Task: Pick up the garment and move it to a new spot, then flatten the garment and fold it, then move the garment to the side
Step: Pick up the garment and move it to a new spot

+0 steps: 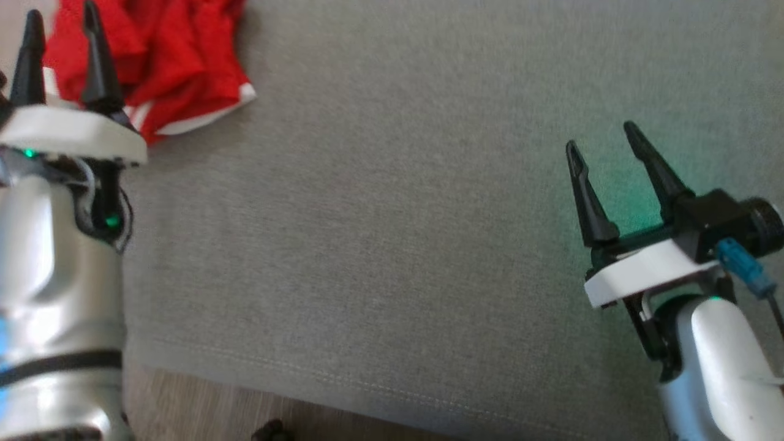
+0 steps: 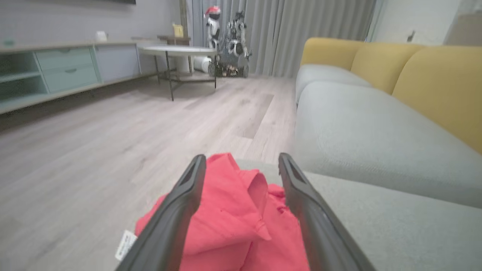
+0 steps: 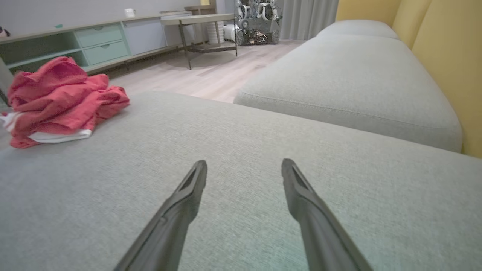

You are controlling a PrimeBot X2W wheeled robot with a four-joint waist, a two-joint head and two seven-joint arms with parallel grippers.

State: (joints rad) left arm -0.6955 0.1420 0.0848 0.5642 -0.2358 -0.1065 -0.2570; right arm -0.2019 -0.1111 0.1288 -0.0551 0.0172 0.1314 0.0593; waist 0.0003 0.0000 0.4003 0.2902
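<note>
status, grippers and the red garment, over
Left gripper open over the garment, nothing gripped. Right gripper open above bare sofa cushion. Garment crumpled at cushion's left end. Nothing in the way.

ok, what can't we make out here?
- Head view: garment cut off by the top edge, partly behind the left end effector; contact unclear.
- Left wrist view: fingers cover the garment's sides; label too blurred to read.
- Right wrist view: garment's far side hidden by its own folds.
</note>
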